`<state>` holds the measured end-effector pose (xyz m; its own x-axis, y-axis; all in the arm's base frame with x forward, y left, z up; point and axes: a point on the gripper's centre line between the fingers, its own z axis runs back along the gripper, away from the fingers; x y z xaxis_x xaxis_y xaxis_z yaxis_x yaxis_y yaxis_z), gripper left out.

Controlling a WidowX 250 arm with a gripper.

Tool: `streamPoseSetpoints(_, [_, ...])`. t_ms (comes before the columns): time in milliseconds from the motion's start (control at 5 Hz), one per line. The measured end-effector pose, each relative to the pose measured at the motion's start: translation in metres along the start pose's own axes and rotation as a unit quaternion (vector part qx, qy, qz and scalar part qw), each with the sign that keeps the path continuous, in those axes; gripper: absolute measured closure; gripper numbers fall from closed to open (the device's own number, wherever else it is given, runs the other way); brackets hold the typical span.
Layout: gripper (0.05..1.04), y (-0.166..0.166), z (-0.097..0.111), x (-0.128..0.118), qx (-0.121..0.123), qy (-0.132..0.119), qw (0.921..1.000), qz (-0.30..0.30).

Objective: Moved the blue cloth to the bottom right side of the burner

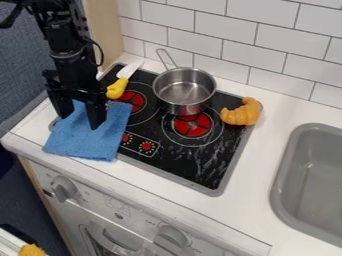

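Because the blue cloth [87, 145] lies spread over the near left corner of the burner [207, 172], presumably light, limp and not slippery, a pinched fold near its middle should hold. Above, the black claw [80, 121] stands wide, gripping nothing.

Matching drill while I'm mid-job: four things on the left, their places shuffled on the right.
1. Blue cloth
2. Metal pot
3. Toy croissant
4. Yellow-handled knife

A. At the right edge of the stovetop
B. Near the stovetop's back left corner
C. Beneath the gripper
D. Between knife and croissant

Pairs: 1-C, 2-D, 3-A, 4-B
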<state>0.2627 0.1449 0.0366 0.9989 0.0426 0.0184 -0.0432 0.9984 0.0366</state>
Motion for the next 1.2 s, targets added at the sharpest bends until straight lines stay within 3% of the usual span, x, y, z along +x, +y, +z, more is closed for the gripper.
streamPoseSetpoints(200, [0.084,0.007,0.007,0.017,0.009,-0.022,0.9997,0.007])
streamPoseSetpoints(800, [0.084,0.007,-0.021,0.029,-0.001,-0.005,0.9995,0.032])
streamPoseSetpoints(1200, [0.083,-0.014,-0.031,0.032,0.02,-0.004,0.9996,0.018])
